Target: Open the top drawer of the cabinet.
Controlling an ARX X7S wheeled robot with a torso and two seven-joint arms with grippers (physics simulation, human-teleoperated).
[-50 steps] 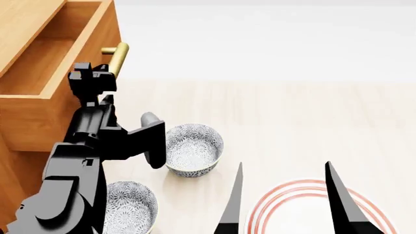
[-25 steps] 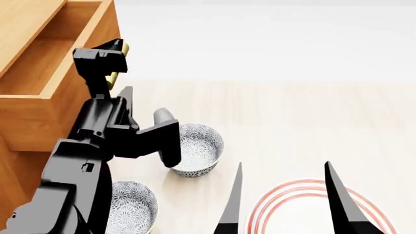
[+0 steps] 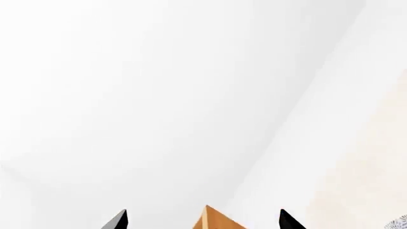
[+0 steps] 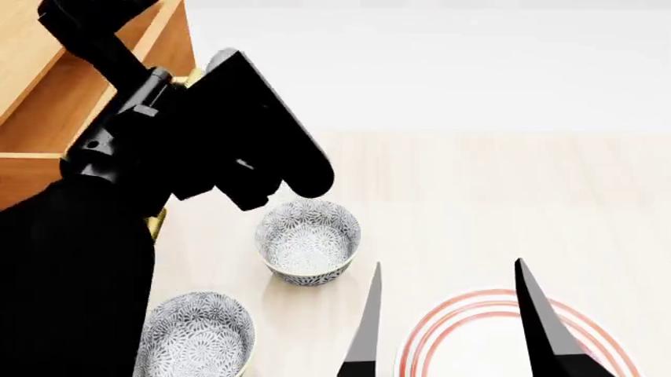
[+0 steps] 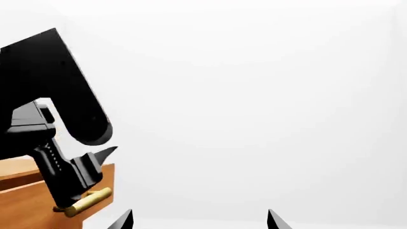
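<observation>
Since a second ago the left arm (image 4: pixel 157 157) has swung up and away from the brass handle (image 5: pixel 86 202), rising until it blocks much of the head view; its wrist camera now looks mostly at blank white wall.

Cabinet (image 4: pixel 21 188): tall, orange-brown, at far left. Its top drawer (image 4: pixel 63 94) stands pulled well out, pale wood box open to view, front facing the table (image 4: pixel 472 181).

Left gripper (image 3: pixel 202 220): tips spread, nothing between them but a far corner of wood. In the right wrist view it hangs just above the handle, not clasping it.

Right gripper (image 4: pixel 445 330): tips apart, idle, poised over a red-ringed plate (image 4: pixel 461 310).

Two patterned bowls (image 4: pixel 307 238) sit on the table, near the cabinet but untouched.

Judgement: the pull looks done and the handle let go; this seems to be the retreat. Next move, if any, calls only for drawing the left arm clear without knocking the drawer front or the nearer bowl.
</observation>
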